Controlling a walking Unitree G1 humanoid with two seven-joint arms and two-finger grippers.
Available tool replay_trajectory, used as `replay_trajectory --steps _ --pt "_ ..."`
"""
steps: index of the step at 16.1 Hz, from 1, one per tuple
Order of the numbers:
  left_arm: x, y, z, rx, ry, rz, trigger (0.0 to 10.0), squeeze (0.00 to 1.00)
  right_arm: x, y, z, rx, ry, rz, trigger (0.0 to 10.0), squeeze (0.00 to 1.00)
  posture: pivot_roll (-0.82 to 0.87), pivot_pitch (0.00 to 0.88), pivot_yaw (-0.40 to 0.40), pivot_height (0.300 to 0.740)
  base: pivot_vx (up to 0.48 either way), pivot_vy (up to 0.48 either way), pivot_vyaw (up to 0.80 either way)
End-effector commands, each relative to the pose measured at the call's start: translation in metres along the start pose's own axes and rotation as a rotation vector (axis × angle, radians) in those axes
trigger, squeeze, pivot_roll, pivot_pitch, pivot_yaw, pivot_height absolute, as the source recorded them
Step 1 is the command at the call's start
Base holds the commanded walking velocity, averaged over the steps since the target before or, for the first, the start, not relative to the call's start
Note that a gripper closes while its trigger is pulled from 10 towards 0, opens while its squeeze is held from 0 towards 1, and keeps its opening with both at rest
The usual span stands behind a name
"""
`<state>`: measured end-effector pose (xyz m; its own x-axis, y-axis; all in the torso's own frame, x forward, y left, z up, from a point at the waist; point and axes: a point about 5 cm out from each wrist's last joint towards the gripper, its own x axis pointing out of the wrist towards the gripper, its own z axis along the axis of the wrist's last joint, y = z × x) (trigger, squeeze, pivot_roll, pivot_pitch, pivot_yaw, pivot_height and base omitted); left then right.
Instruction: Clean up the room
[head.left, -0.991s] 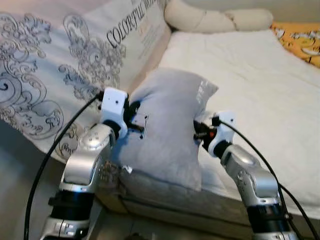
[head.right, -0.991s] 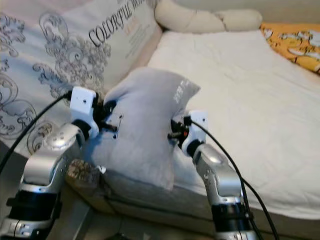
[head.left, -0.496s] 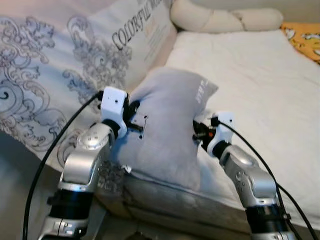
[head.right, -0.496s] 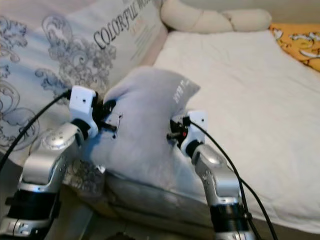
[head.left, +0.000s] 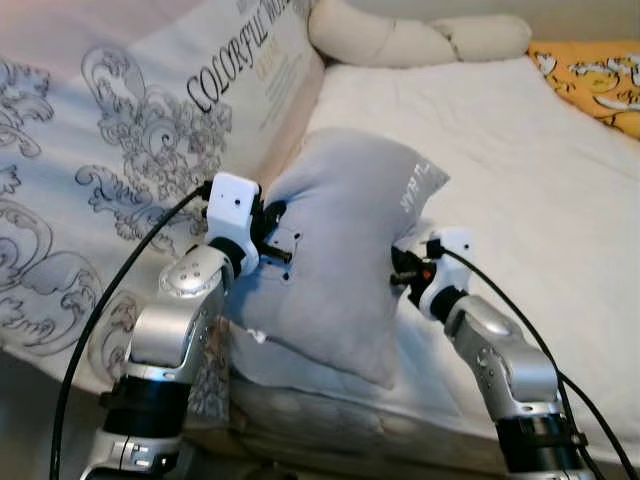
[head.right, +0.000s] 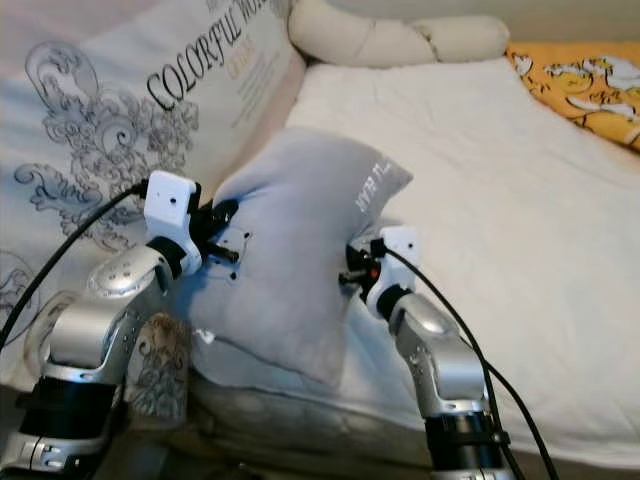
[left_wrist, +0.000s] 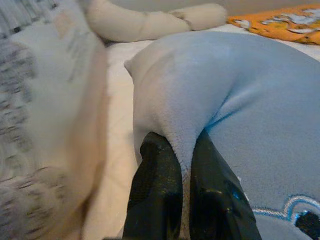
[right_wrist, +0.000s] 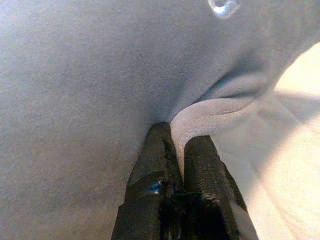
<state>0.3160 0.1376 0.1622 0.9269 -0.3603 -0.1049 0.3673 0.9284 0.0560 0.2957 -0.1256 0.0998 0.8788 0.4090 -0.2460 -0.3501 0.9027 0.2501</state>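
Both grippers pinching the grey pillow over the bed edge

Left gripper (left_wrist: 172, 187) clamps its left edge, right gripper (right_wrist: 182, 172) its right edge, pillow (head.left: 340, 250) held between them above the white mattress (head.left: 520, 150). Versus a second ago it's shifted right a bit.

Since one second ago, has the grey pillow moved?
Yes, slightly: the grey pillow has shifted right, away from the lettered quilt, further over the mattress.
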Motion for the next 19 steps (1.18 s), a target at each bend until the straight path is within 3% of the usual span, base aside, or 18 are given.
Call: replay_trajectory --steps 1,7,10,11,16,18,19 --pt "-0.006 0.015 0.011 0.020 -0.051 0.071 10.0 0.00 0.005 0.011 0.005 -0.014 -0.015 0.049 10.0 0.00 0.01 0.000 0.064 0.740 0.307 0.000 0.00" --pt "-0.007 0.017 0.009 0.011 -0.048 0.082 10.0 0.00 0.008 0.011 0.008 -0.020 -0.012 0.049 10.0 0.00 0.00 0.000 0.062 0.740 0.307 0.000 0.00" --pt "-0.001 0.012 0.011 0.046 -0.053 0.043 10.0 0.00 0.003 0.008 0.004 0.012 -0.002 0.054 10.0 0.00 0.00 0.000 0.069 0.740 0.000 0.000 0.00" --pt "0.002 0.011 0.011 0.066 -0.057 0.025 10.0 0.00 0.002 0.004 0.001 0.040 0.011 0.017 10.0 1.00 0.00 0.000 0.071 0.740 0.000 0.000 0.00" --pt "0.022 0.007 0.013 0.140 -0.046 -0.065 10.0 0.00 -0.001 -0.009 -0.004 0.044 0.015 -0.081 10.0 1.00 -0.01 0.000 0.087 0.740 0.000 0.000 0.00" --pt "0.046 0.004 0.020 0.240 -0.056 -0.141 10.0 0.00 -0.007 -0.019 -0.004 0.053 0.006 -0.130 10.0 1.00 -0.03 0.000 0.094 0.740 0.000 0.000 0.00" --pt "0.049 0.004 0.021 0.245 -0.057 -0.148 10.0 0.00 -0.008 -0.021 -0.005 0.056 0.005 -0.136 10.0 1.00 -0.03 0.000 0.094 0.740 0.000 0.000 0.00"
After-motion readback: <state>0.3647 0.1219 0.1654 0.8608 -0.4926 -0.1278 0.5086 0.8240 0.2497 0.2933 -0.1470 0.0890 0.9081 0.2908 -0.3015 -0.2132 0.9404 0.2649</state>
